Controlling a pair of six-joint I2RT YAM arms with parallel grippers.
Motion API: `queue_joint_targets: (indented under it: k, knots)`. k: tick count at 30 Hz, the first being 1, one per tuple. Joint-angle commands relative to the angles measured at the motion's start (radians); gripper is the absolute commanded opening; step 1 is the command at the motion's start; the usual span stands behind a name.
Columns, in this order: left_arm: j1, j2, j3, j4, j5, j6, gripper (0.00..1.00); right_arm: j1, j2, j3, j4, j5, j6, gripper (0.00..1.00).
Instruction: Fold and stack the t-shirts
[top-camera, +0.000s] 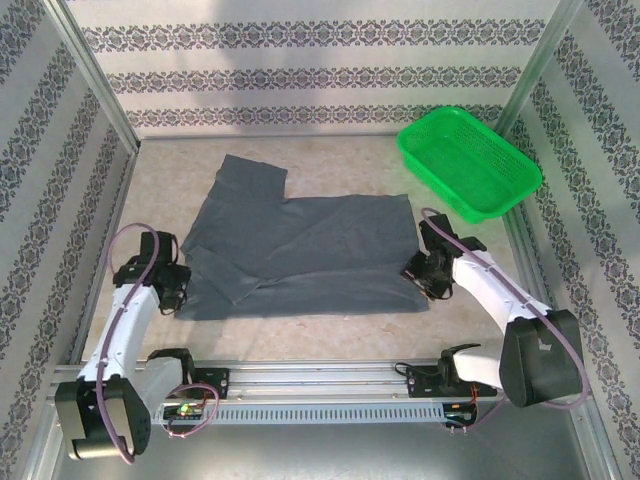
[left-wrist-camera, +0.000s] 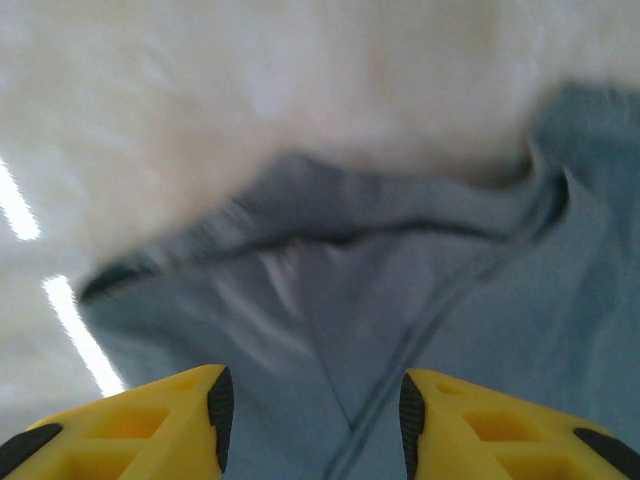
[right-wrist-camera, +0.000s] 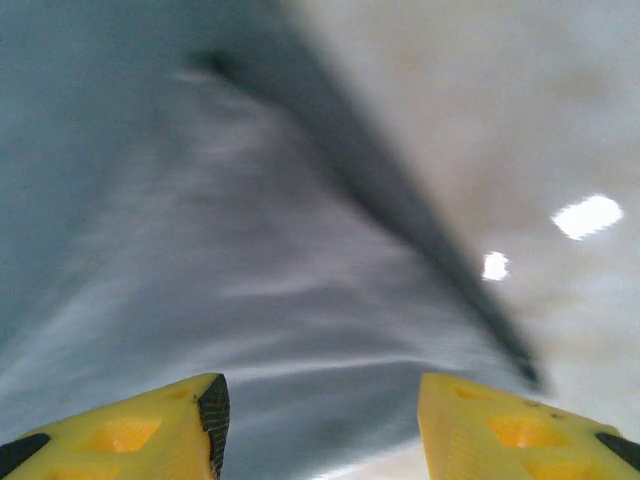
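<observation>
A plain slate-grey cotton t-shirt lies partly folded on the bench, around its middle. The left gripper and right gripper sit at the shirt's near corners, jaws parted.

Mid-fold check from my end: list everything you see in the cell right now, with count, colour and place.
t-shirt: one that I can tell, dark slate-grey, partly folded, middle of the table
basket: one, green plastic mesh, far right corner, apart from the shirt
table: one, beige, under everything
walls: grey-and-white patterned, on the left, far and right sides
rail: silver, along the near edge
left arm: one, white and black, at the shirt's near left corner
right arm: one, white and black, at the shirt's right edge
left tool: yellow fingers, open over shirt fabric
right tool: yellow fingers, open over shirt fabric
</observation>
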Motion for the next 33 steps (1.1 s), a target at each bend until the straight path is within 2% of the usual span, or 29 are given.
queue_joint_targets:
  k: [1,4,7,10,13,19,23,28,29,33]
  knots:
    - [-0.126,0.027,0.0,0.054,0.097,-0.095,0.48,0.068,0.033,0.053,0.228,-0.168,-0.109,0.54]
    - [-0.255,0.049,-0.053,0.122,0.126,-0.24,0.48,0.103,0.088,0.09,0.263,-0.214,-0.123,0.54]
    - [-0.339,0.08,-0.088,0.206,0.115,-0.334,0.48,0.11,0.123,0.086,0.318,-0.263,-0.1,0.54]
    - [-0.376,0.136,-0.087,0.258,0.116,-0.366,0.48,0.118,0.149,0.094,0.328,-0.274,-0.093,0.54]
    - [-0.404,0.189,-0.062,0.234,0.127,-0.375,0.47,0.121,0.172,0.107,0.326,-0.277,-0.09,0.55]
    - [-0.421,0.214,-0.066,0.23,0.131,-0.397,0.44,0.119,0.207,0.145,0.332,-0.284,-0.082,0.55]
    - [-0.425,0.236,-0.055,0.258,0.125,-0.393,0.31,0.121,0.22,0.16,0.335,-0.284,-0.073,0.55]
    - [-0.425,0.251,-0.025,0.282,0.095,-0.373,0.03,0.122,0.224,0.163,0.34,-0.286,-0.064,0.54]
    - [-0.424,0.257,-0.015,0.286,0.093,-0.365,0.0,0.121,0.224,0.162,0.339,-0.287,-0.062,0.54]
    - [-0.424,0.291,0.047,0.28,0.077,-0.296,0.0,0.121,0.219,0.165,0.332,-0.284,-0.061,0.53]
